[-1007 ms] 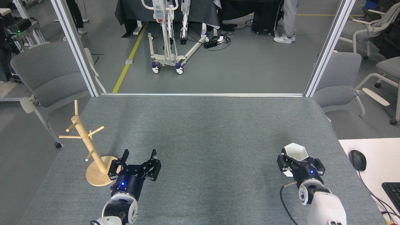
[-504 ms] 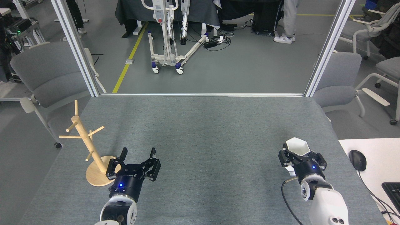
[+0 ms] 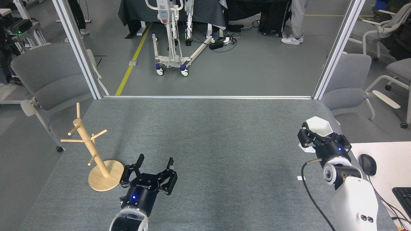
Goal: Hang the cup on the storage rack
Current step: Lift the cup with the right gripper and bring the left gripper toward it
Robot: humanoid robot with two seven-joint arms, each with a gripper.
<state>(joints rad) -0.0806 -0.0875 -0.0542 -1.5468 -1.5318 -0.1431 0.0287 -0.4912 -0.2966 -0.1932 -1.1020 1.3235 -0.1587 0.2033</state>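
Grey desk (image 3: 205, 134): right end effector (image 3: 316, 136) clamps the cup (image 3: 318, 127); left end effector (image 3: 154, 166) gapes empty. Next, carry to the storage rack (image 3: 93, 147).

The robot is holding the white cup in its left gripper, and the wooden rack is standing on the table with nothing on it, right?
Not quite. The head view shows the white cup held in the right gripper, not the left. The left gripper is open and holds nothing. The rest is right: the wooden rack stands on the table with no cup on its pegs.
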